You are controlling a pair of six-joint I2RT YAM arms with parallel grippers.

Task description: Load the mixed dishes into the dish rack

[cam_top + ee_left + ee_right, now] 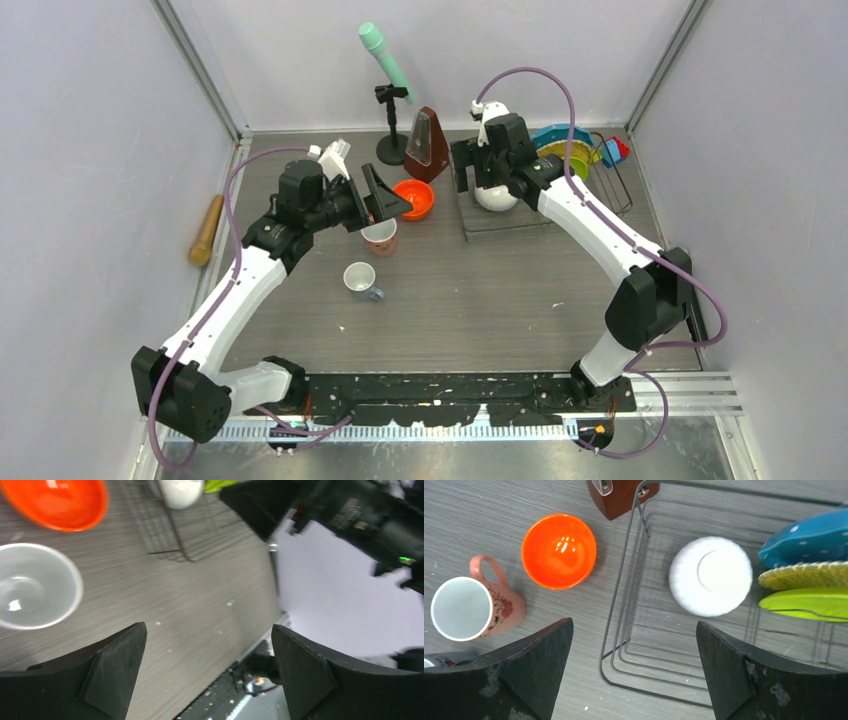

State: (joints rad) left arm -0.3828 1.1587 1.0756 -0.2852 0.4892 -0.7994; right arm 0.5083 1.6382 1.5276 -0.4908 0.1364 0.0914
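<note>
Left gripper [386,203] jaws spread wide, holding nothing, touching nothing; it hangs above the pinkish mug [380,238]. Right gripper [632,626] also wide open and empty, over the near-left end of the dish rack [623,610], just beside the white bowl [711,575].

Right wrist view shows what the top view hides: white bowl is upside down inside the rack, base ring up. Teal plate [809,535], a yellow-green scalloped plate [806,575] and the lime-green plate [809,602] stand on edge side by side at the rack's other end. Pinkish mug upright, mouth up, handle pointing roughly toward the orange bowl [559,550]. Orange bowl sits open side up on the table, outside the rack, near the brown metronome [621,495].

Left wrist view gives only a mug's white inside at the left edge; cannot tell which mug.

Only the top view shows the small mug [360,279] whole, alone on the table nearer the arm bases, blue handle toward the near right
</note>
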